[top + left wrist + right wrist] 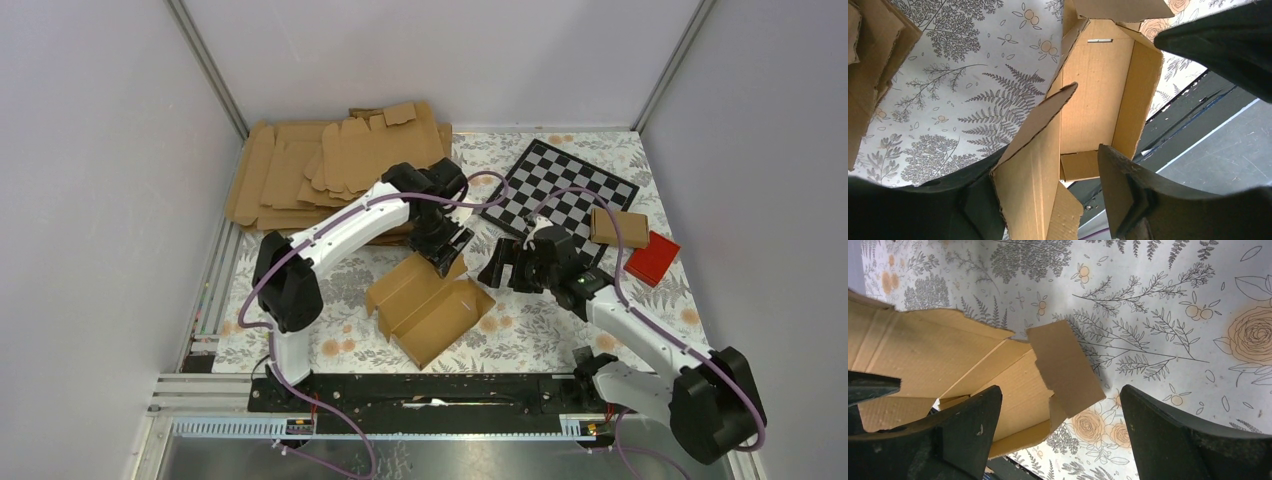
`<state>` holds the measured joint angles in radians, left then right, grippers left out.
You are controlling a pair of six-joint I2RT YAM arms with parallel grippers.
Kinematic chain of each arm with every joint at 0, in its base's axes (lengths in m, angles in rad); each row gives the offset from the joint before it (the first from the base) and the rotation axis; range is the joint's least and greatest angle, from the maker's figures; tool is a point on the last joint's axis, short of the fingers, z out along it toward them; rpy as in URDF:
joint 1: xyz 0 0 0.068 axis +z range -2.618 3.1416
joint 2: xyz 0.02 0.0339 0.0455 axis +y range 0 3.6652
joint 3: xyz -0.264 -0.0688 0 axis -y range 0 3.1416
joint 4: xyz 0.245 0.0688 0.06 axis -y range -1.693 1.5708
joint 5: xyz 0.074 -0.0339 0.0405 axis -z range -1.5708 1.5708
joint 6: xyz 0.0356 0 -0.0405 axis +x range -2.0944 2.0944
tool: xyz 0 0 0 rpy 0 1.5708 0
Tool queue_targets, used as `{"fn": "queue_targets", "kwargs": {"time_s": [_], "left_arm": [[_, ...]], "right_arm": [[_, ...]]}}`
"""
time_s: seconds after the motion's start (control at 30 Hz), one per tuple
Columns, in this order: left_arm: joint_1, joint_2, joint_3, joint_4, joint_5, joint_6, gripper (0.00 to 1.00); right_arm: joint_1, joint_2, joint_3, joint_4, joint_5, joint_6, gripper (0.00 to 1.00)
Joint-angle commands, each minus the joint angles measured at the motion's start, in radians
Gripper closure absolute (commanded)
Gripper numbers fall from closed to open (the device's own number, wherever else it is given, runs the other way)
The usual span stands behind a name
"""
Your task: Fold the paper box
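The paper box (428, 305) is a brown cardboard piece, partly folded into an open tray, lying on the floral cloth at the centre. My left gripper (443, 255) hangs over its far corner. In the left wrist view the box (1098, 85) lies below with one raised flap (1033, 165) between the jaws. The flap rests against the left finger (975, 210) and stands apart from the right finger (1120, 195), so the left gripper (1048, 165) is open. My right gripper (505, 268) is open and empty just right of the box. In the right wrist view (1060, 395) a box flap (1063, 365) lies below its wide gap.
A thick stack of brown card sheets (320, 170) lies at the back left. A chessboard (565, 185) lies at the back right, with a small brown carton (617, 226) and a red block (652, 257) beside it. A black rail (430, 395) runs along the near edge.
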<state>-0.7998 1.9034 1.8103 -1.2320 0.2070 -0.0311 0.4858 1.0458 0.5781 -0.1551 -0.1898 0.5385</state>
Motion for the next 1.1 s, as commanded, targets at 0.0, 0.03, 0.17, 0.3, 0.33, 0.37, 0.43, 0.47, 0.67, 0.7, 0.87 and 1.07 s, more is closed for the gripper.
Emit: {"fn": "queue_targets", "kwargs": {"time_s": [0.0,0.03,0.17,0.3,0.33,0.37,0.43,0.47,0.67,0.7,0.87,1.07], "left_arm": [[0.021,-0.094,-0.053,0.074,0.032,-0.019,0.38],[0.024,-0.104,-0.071,0.084,0.038,-0.025,0.39],[0.027,-0.132,-0.131,0.115,0.041,-0.039,0.44],[0.030,-0.150,-0.171,0.155,0.033,-0.052,0.58],[0.031,-0.153,-0.174,0.159,0.030,-0.056,0.61],[0.030,-0.156,-0.178,0.165,0.028,-0.061,0.65],[0.030,-0.167,-0.185,0.179,0.029,-0.067,0.75],[0.030,-0.173,-0.188,0.187,0.030,-0.067,0.82],[0.030,-0.213,-0.197,0.215,0.019,-0.057,1.00],[0.030,-0.215,-0.198,0.217,0.024,-0.056,1.00],[0.029,-0.206,-0.202,0.219,0.073,-0.034,1.00],[0.028,-0.203,-0.214,0.217,0.083,-0.021,1.00]], "right_arm": [[-0.062,0.062,-0.019,0.144,-0.121,0.048,0.04],[-0.097,0.085,-0.014,0.144,-0.149,0.046,0.05],[-0.188,0.169,-0.008,0.207,-0.258,0.055,0.12],[-0.208,0.228,-0.048,0.303,-0.327,0.107,0.21],[-0.209,0.240,-0.060,0.325,-0.338,0.117,0.23],[-0.210,0.251,-0.071,0.344,-0.351,0.119,0.24],[-0.211,0.264,-0.087,0.365,-0.376,0.113,0.26],[-0.211,0.268,-0.096,0.374,-0.392,0.106,0.26],[-0.211,0.306,-0.144,0.391,-0.419,0.083,0.26],[-0.211,0.315,-0.148,0.401,-0.431,0.086,0.26],[-0.214,0.347,-0.167,0.499,-0.498,0.136,0.26],[-0.226,0.206,-0.210,0.539,-0.463,0.122,0.25]]}}
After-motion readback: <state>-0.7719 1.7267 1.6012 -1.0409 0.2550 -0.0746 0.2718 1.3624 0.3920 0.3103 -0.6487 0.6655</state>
